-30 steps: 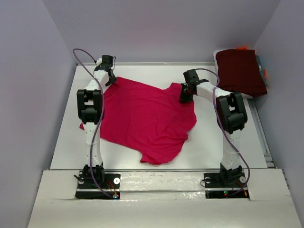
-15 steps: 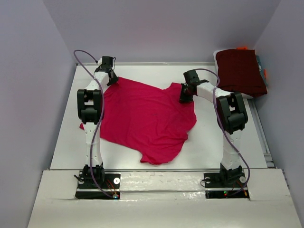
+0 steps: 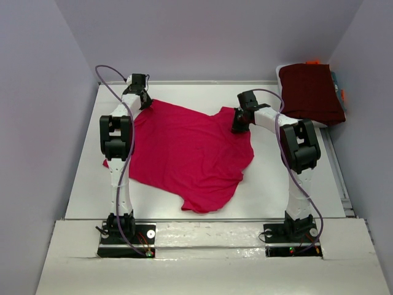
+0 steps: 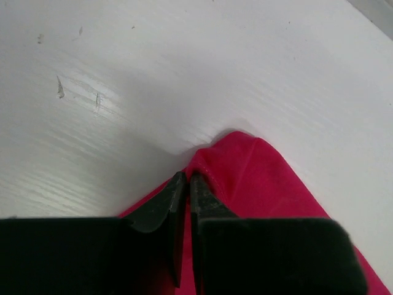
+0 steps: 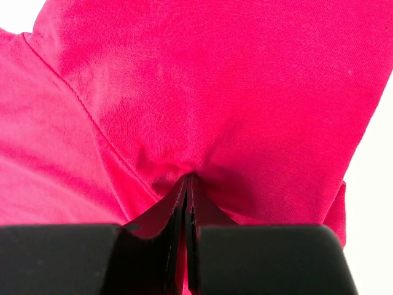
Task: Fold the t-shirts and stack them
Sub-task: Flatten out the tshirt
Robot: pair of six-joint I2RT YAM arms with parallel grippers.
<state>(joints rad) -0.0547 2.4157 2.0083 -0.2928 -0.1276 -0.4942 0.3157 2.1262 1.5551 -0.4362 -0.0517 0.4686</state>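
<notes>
Top external: white table [image 3: 276, 184], lilac walls [image 3: 215, 37]; left pincer [image 3: 146, 102], right pincer [image 3: 237, 126] pinching t-shirt [image 3: 184, 153].

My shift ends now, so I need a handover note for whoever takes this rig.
Left gripper: shut on the far-left corner of the pink t-shirt.
Right gripper: shut on its far-right edge.
The pink one lies spread, unfolded, on the table.
Maroon t-shirt: folded, at the far right.
Left to do: fold the pink one, stack it.
</notes>
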